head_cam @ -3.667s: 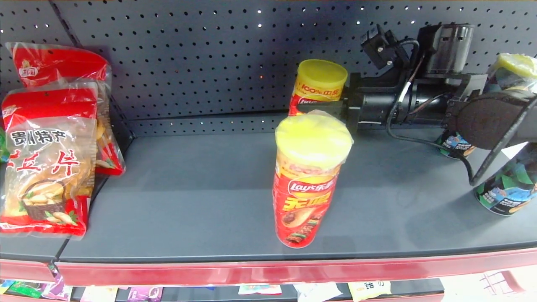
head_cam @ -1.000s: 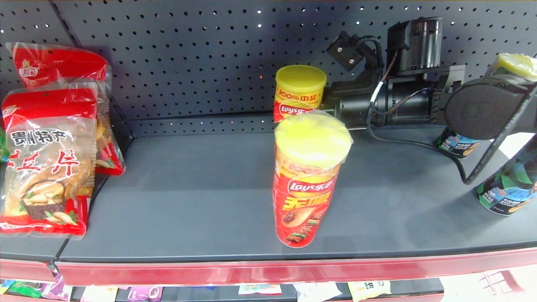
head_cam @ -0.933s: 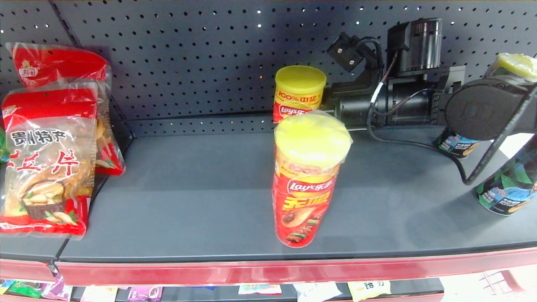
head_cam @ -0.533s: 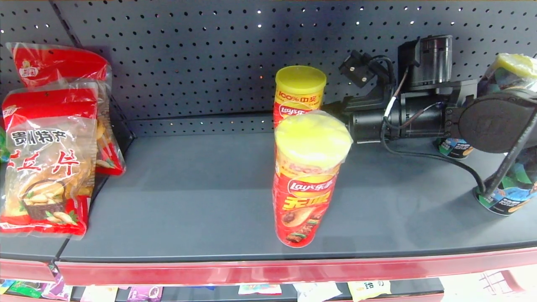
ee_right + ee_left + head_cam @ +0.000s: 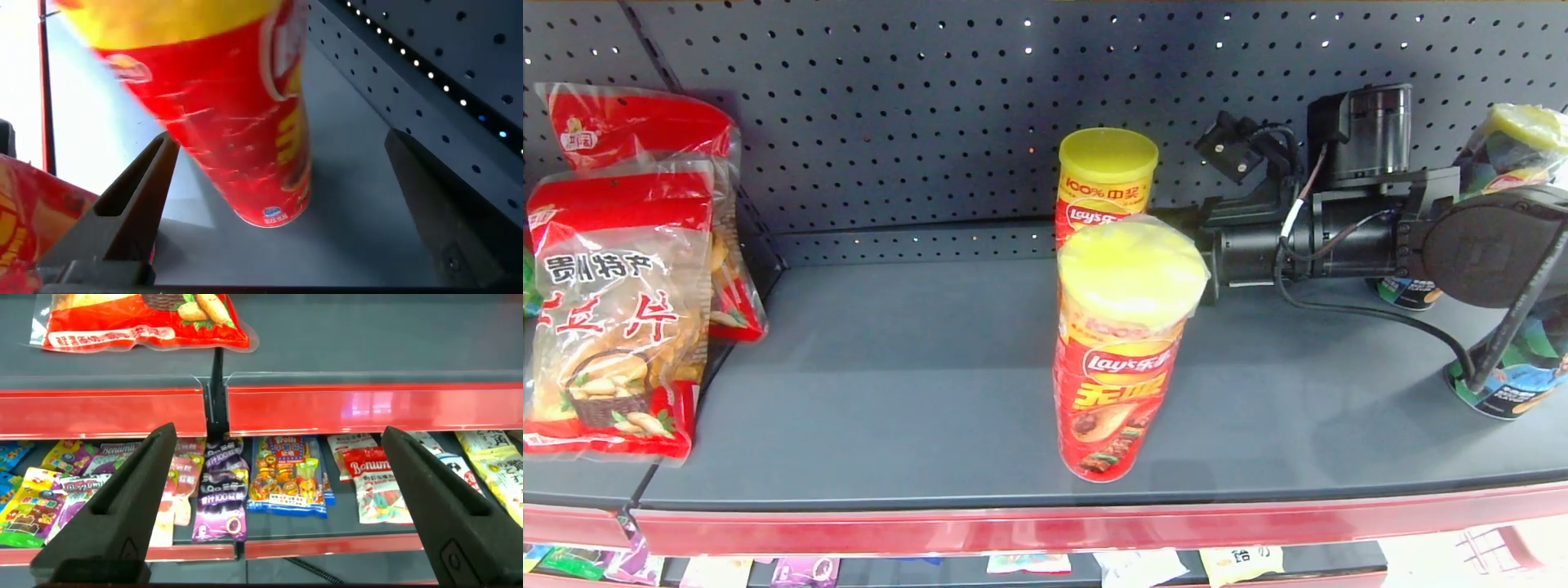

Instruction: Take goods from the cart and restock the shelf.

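The grey shelf (image 5: 890, 392) carries red snack bags (image 5: 613, 318) at its left end and dark cans (image 5: 1511, 367) at its right. The right arm lies across the back of it, from the right. The right hand (image 5: 278, 139) has its fingers spread wide to either side of the rear can (image 5: 1104, 184), touching nothing.

That can stands at the back, just before the pegboard (image 5: 890, 122) and behind the front can (image 5: 1123, 351). Its long axis is vertical, with the yellow lid up and the label facing out. The front can stands the same way near the shelf's lip.

The placing step looks finished. The next move calls for the arm to draw straight out to the right, keeping both fingers off the 2 upright cans, which would tip easily. It can then go to the cart for more stock.

The left hand (image 5: 278, 431) is spread and empty, low down, facing the packets (image 5: 286, 474) on the shelf below.
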